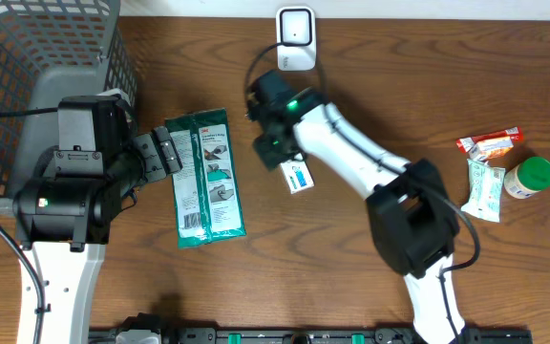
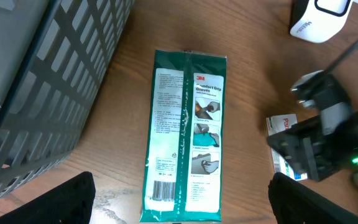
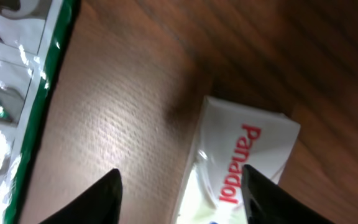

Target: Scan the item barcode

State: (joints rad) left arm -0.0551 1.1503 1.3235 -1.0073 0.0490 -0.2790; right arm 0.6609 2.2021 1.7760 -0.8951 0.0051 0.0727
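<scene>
A green-and-white glove packet (image 1: 206, 179) lies flat on the wooden table, its barcode (image 2: 162, 190) facing up at the near end. My left gripper (image 1: 172, 153) hovers at the packet's left edge, jaws wide open (image 2: 182, 208) and empty. A small white Panadol box (image 1: 298, 177) lies right of the packet. My right gripper (image 1: 275, 143) is just above the box, open (image 3: 182, 186). One finger overlaps the box (image 3: 241, 162) and the other stands clear of it over bare wood. The white scanner (image 1: 295, 38) stands at the table's far edge.
A grey mesh basket (image 1: 27, 57) fills the far left corner. At the right lie a red-and-orange snack packet (image 1: 490, 143), a white-and-green pouch (image 1: 485, 189) and a green-lidded bottle (image 1: 530, 177). The right arm's black cable (image 1: 256, 72) runs from its gripper back along the arm.
</scene>
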